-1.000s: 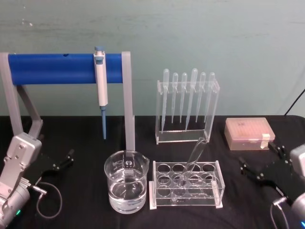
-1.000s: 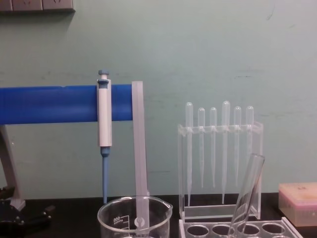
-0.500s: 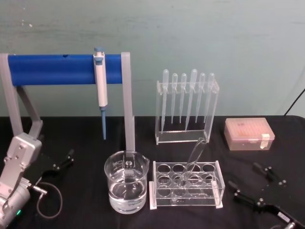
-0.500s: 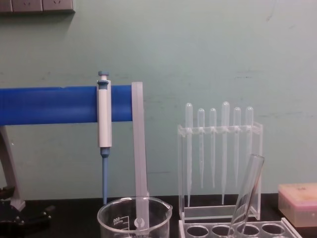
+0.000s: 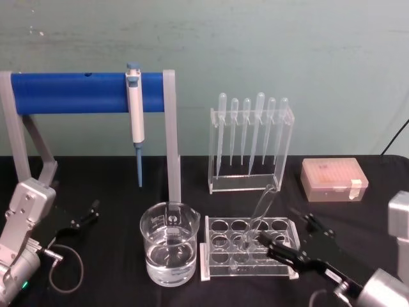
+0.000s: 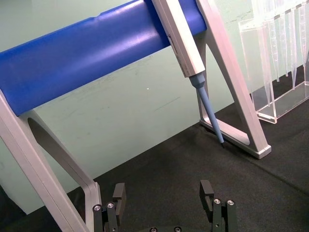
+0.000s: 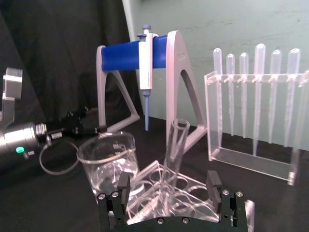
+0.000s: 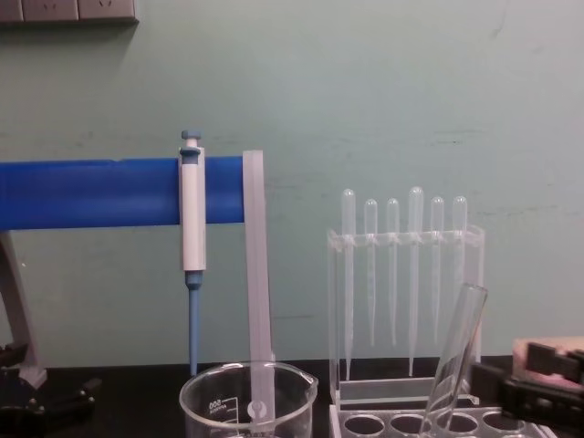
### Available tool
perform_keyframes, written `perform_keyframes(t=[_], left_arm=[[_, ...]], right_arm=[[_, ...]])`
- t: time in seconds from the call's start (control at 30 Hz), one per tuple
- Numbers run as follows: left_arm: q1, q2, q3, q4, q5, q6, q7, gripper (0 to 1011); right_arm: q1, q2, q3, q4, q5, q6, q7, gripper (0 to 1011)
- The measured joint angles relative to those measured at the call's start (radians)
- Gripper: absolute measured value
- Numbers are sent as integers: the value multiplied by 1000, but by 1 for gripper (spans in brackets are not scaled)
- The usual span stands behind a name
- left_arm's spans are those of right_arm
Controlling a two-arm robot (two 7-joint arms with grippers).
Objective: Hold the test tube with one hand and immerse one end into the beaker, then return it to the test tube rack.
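Stock of the job, as it stands:

- Test tube (image 5: 259, 214): seated in the rack (image 5: 223, 261) near its middle, leaning, open mouth up. Not lifted.
- Beaker (image 5: 148, 243): on the counter just beside the rack's left end, part full of clear liquid. Nothing is dipped in it.
- My right fingers (image 7: 214, 186): low over the rack's right end, spread wide, holding nothing. The wrist view shows the tube (image 7: 175, 145) standing ahead of the gap between them, apart from both.
- My left fingers (image 6: 207, 195): parked at the far left of the counter by the blue stand, open and empty.

Done: by my reckoning only the approach to the tube.

Left: close on the tube, draw it out of its hole, carry it to the beaker, lower one end into the liquid, lift clear, then seat it in the rack again.
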Motion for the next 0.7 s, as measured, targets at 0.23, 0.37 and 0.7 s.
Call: perform_keyframes(t=[0.23, 0.37, 0.7], left_arm=[[0, 0, 0, 0, 0, 0, 0, 1000], [0, 0, 0, 0, 0, 0, 0, 1000], [0, 0, 0, 0, 0, 0, 0, 1000]], right_arm=[[50, -76, -7, 45, 31, 43, 9, 1002], [63, -110, -2, 67, 43, 62, 7, 1002], [92, -172, 6, 113, 46, 76, -11, 1002]])
